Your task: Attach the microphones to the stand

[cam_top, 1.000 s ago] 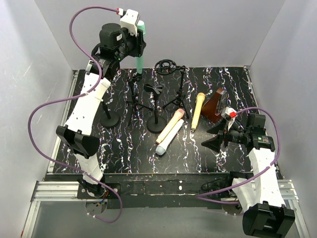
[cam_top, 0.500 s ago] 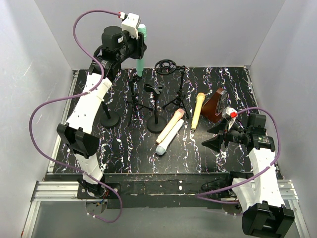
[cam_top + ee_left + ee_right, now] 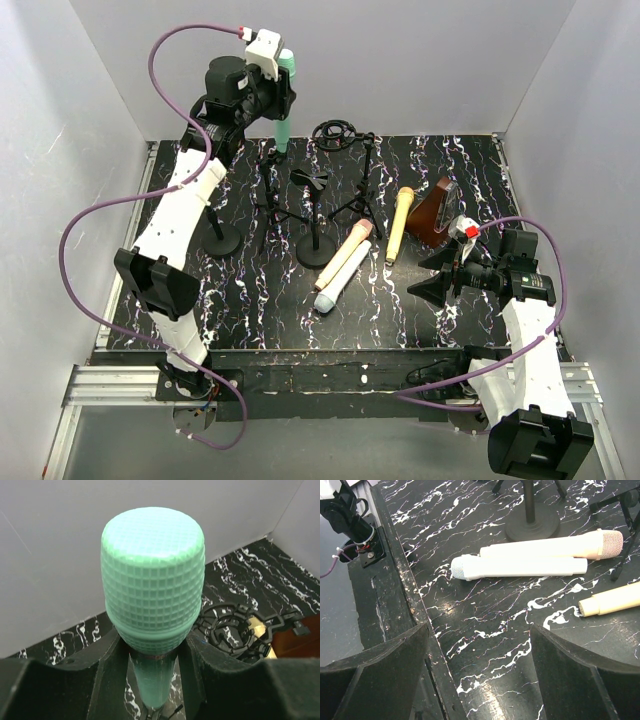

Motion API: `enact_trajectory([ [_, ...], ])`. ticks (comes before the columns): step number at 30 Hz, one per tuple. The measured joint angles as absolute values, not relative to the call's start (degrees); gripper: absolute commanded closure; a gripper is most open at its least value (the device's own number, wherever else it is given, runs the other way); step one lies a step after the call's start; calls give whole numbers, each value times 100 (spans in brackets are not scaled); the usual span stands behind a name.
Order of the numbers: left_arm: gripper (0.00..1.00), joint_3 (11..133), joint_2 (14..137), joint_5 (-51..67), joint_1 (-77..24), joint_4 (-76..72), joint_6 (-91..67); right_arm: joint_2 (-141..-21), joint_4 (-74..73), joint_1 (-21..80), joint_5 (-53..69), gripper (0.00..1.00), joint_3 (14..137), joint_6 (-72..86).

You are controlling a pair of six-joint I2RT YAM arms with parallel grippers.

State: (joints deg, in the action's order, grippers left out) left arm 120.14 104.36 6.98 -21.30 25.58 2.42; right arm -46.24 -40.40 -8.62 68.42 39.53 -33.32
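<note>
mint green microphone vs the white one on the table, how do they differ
The mint green microphone with the gridded head is held upright in the left gripper, in the air; the slim white microphone lies flat on the black marbled table, ungripped. The white one lies alongside the peach-pink microphone; the green one is alone. Both are slim handhelds with rounded heads.

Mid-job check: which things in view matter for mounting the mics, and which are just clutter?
For the job:
mint green microphone, held in the left gripper
peach-pink microphone
white microphone
yellow microphone
microphone stands

Just lying about:
brown wedge-shaped object
</note>
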Motion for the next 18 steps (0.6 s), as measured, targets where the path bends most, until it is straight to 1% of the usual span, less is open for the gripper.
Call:
enact_trajectory([
  [5, 100, 11716, 10436, 731, -2049, 2676, 231, -4624, -4045, -864, 6882, 11, 3953, -3347],
  [11, 100, 11496, 10403, 858, -2038, 2368, 233, -4624, -4049, -867, 6917, 11, 3953, -3371],
  [18, 100, 10868, 10077, 1048, -2012, 1907, 287, -4624, -4051, -867, 6919, 11, 3953, -3413],
])
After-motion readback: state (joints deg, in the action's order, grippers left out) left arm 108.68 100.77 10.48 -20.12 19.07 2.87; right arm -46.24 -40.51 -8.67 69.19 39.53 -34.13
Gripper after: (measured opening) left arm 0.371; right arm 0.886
